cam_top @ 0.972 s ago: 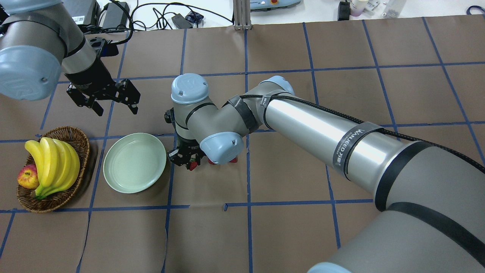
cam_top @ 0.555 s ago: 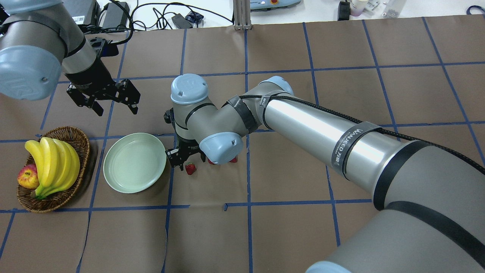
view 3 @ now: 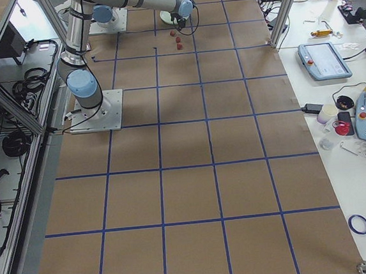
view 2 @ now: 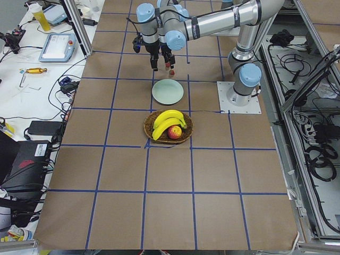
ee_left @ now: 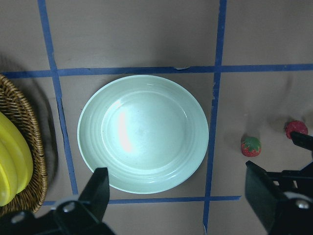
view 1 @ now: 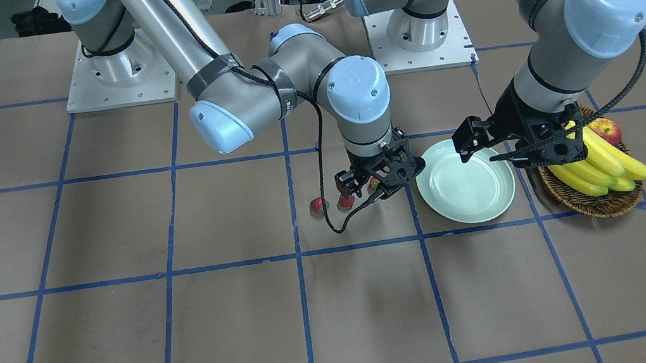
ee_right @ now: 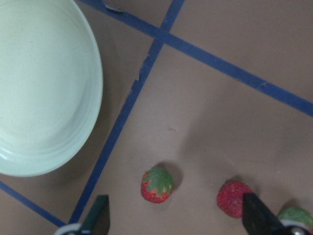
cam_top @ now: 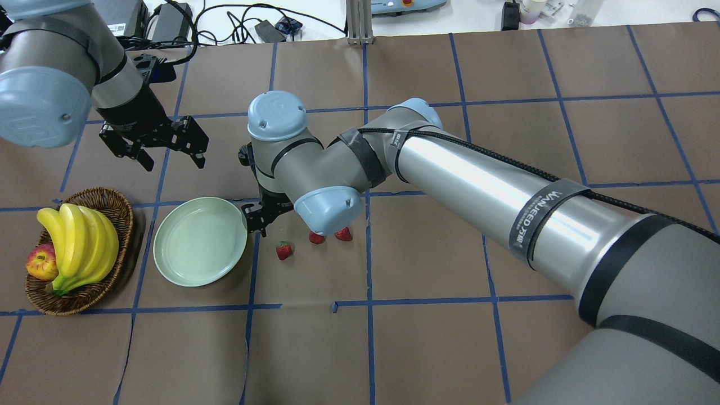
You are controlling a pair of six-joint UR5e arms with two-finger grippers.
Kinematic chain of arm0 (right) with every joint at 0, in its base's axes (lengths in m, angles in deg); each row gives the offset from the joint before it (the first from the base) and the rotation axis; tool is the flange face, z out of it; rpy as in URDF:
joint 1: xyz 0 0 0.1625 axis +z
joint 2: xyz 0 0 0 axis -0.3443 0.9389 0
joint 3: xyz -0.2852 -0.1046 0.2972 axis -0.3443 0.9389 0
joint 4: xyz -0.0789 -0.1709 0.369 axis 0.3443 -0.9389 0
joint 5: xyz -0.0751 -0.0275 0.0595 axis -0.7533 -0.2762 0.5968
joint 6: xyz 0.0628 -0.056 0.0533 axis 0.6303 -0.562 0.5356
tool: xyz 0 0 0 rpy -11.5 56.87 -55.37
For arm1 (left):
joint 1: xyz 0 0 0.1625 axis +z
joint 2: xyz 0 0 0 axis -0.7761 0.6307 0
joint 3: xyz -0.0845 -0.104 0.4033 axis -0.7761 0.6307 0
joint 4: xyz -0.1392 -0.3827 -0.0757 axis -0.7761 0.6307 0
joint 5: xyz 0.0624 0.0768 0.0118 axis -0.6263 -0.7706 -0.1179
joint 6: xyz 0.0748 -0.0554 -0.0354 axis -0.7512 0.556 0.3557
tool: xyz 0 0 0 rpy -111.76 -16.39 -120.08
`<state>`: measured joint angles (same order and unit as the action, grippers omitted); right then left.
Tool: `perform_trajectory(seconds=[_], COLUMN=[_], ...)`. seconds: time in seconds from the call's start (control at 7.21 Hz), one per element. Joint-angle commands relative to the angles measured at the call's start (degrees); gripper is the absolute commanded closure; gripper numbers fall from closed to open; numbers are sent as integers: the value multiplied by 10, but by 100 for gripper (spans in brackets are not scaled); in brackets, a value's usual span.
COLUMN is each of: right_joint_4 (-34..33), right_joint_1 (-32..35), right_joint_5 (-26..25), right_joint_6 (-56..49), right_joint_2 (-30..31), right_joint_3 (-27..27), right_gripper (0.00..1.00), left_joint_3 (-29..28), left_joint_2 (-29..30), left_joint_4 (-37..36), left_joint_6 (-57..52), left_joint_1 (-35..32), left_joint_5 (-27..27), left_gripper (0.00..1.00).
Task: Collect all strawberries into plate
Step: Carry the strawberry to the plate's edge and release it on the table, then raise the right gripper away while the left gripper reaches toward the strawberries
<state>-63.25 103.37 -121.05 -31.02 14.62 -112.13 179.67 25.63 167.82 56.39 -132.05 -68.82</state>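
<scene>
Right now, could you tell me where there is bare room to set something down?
The plate is empty, and the table on the operators' side of the strawberries is bare. It is crowded around the strawberries beside the plate, where the open right gripper hangs.

Glossy, smooth plate (cam_top: pixel 199 242) at centre left; rough woven wicker basket (cam_top: pixel 126 225) at far left; matt brown paper (cam_top: pixel 427 337) across the frame, lined with blue tape (cam_top: pixel 369 337).

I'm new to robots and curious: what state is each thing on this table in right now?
Strawberries: all three lying on the table, none in the plate.
Plate: empty.
Right gripper: open, empty, by the plate's edge.
Left gripper: open, empty, in the air.
Basket: holds bananas and an apple.
</scene>
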Motion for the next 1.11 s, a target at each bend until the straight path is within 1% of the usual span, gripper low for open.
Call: perform_trajectory(seconds=[0.0,0.14,0.28,0.42,0.56,0.69,0.97], right_joint_4=[70,118,151,186,225,253,270], right_joint_1=[-31,-68,-114,-167,-213,-252,-281], right_joint_5=[-26,-26,-29,-38,-54,-84,-90], right_joint_6=[-5,-10,-36,-69,-109,-140,-151], right_joint_2=[57,96,120,143,171,194,213], right_joint_3=[5,4,4,4,1,0,-1], right_gripper=[0,0,0,0,0,0,0], left_joint_3=[-2,-2,1,2,13,28,48], left_joint_2=[-1,0,3,5,8,10,30], left_joint_4=[-1,-16,-17,-14,-17,-31,-46], left_joint_6=[0,0,5,38,54,55,100], left_joint_1=[-3,-9,-22,-49,-70,-80,-111], left_joint_5=[2,2,4,4,2,3,3], left_gripper=[0,0,0,0,0,0,0])
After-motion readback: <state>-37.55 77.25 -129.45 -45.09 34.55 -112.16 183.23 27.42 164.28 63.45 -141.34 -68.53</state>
